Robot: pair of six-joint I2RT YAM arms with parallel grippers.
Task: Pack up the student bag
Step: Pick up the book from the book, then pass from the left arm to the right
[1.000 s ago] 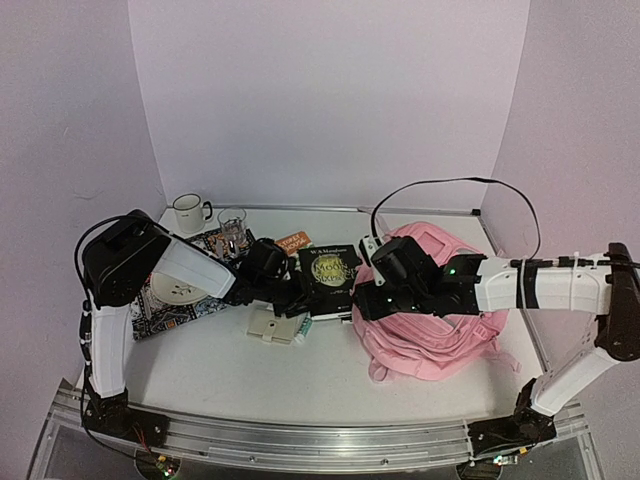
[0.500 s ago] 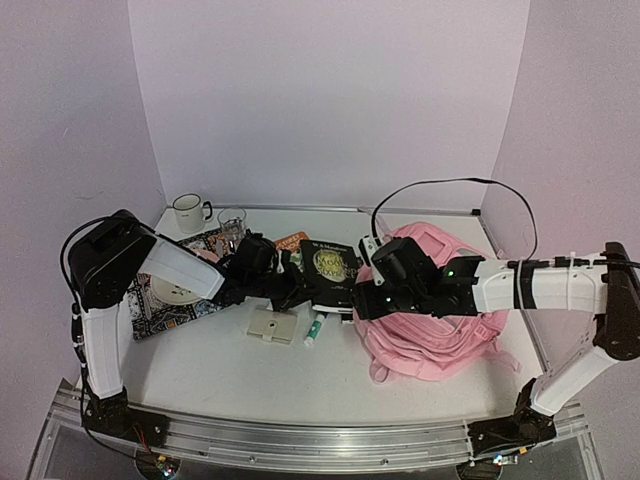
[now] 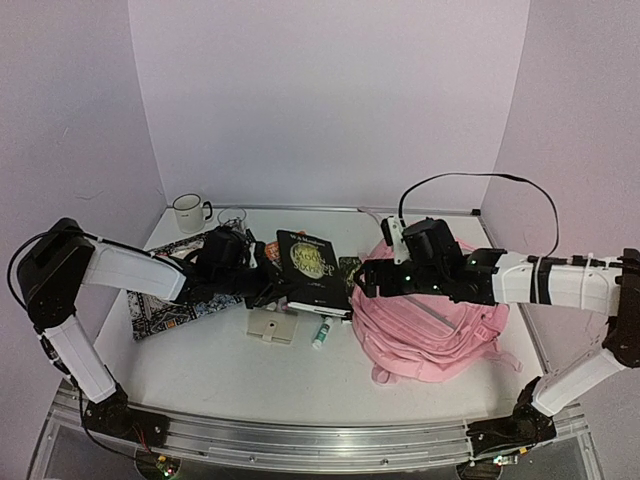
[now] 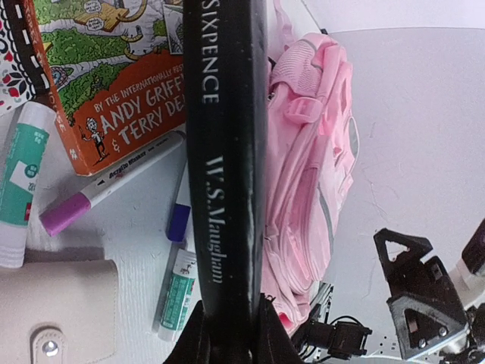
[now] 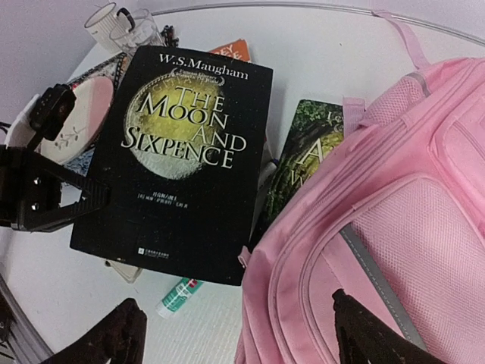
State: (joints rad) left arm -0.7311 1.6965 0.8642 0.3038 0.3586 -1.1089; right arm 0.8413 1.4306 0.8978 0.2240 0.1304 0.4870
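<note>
The student bag [image 3: 432, 322] is a pink backpack lying at the right of the table, also seen in the right wrist view [image 5: 386, 220] and the left wrist view [image 4: 312, 144]. A black book, "The Moon and Sixpence" [image 3: 308, 262], is raised off the table just left of the bag. My left gripper [image 4: 227, 337] is shut on its spine [image 4: 226, 152]; in the top view the left gripper [image 3: 276, 292] sits at the book's near left edge. My right gripper [image 5: 239, 341] hangs open over the bag's left edge [image 3: 364, 284], its jaws wide and holding nothing.
Under and around the black book lie an orange book [image 4: 114, 76], a green book [image 5: 307, 155], a purple marker [image 4: 106, 189], two glue sticks [image 4: 178, 292] [image 4: 21, 182] and a beige wallet [image 3: 272, 325]. A mug [image 3: 187, 212], a glass [image 3: 231, 217] and a patterned mat [image 3: 160, 305] sit at the back left.
My left gripper has closed on the black book and raised it as the arm stretched out. My right gripper has opened wide and drawn back to the right over the bag.
</note>
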